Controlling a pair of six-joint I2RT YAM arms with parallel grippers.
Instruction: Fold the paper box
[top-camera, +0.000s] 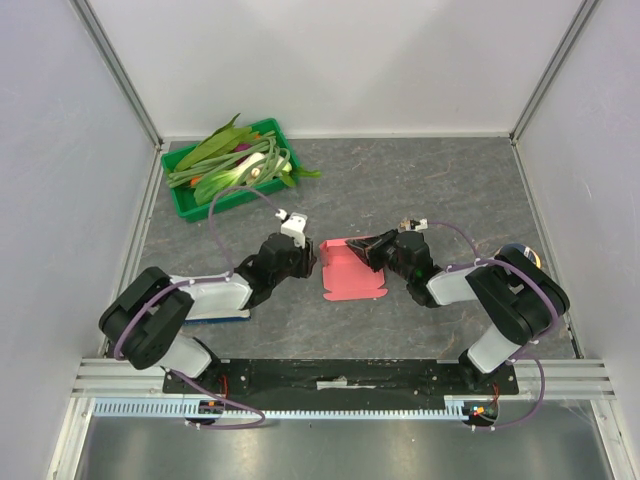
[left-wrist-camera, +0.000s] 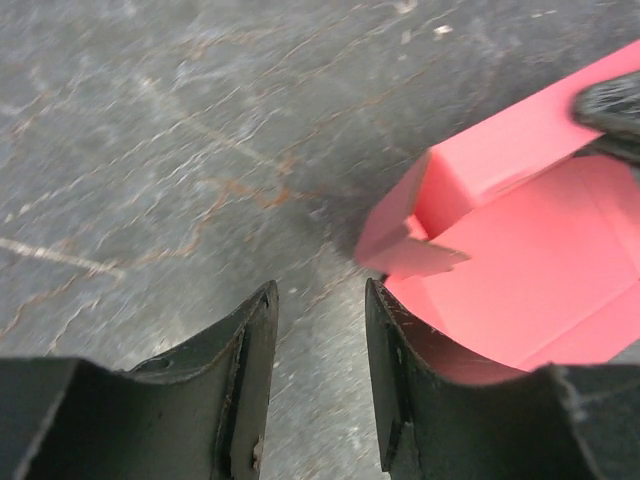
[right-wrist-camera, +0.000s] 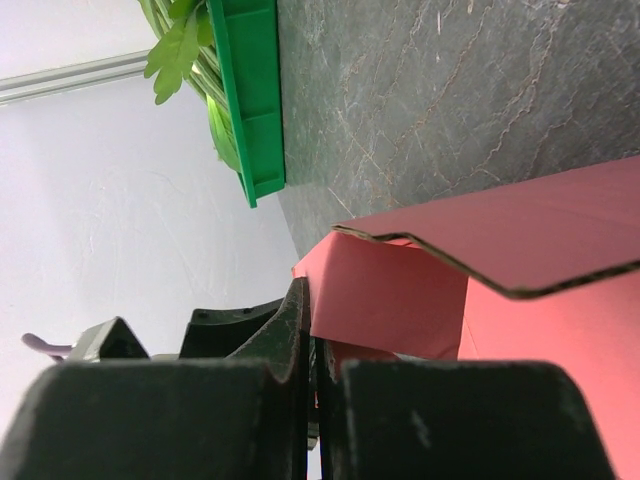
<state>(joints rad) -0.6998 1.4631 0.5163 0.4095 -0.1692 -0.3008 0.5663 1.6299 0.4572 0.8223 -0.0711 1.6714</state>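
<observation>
A raised wall of the paper box (top-camera: 352, 272) is pinched by the closed right gripper (top-camera: 375, 246). The left gripper (left-wrist-camera: 320, 300), half-open and empty, is poised beside the corner flap (left-wrist-camera: 405, 240), probably to be tucked next.

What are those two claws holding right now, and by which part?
The right gripper is pinched shut on the paper box, on its raised far wall, near the middle. The left gripper stands open beside the box, holding nothing.
</observation>
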